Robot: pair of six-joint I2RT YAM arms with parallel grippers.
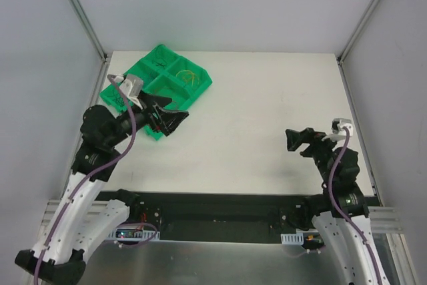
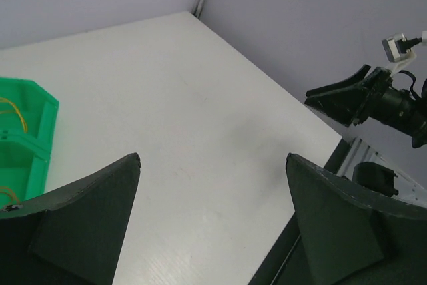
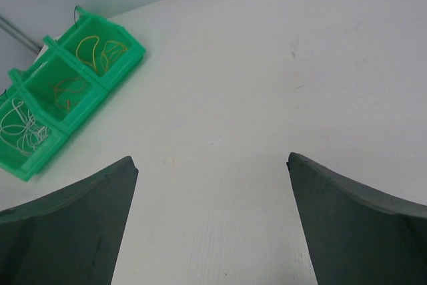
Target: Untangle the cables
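Left gripper [image 1: 168, 117] hangs spread over green tray [image 1: 157, 50] corner.

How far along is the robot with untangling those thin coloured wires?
It looks nearly finished. Done: a yellow wire, an orange wire and a white wire lie in separate compartments of the green tray. In hand: nothing; the left gripper and right gripper are open and empty. Left: no tangle shows on the table, though the left arm hides some compartments.
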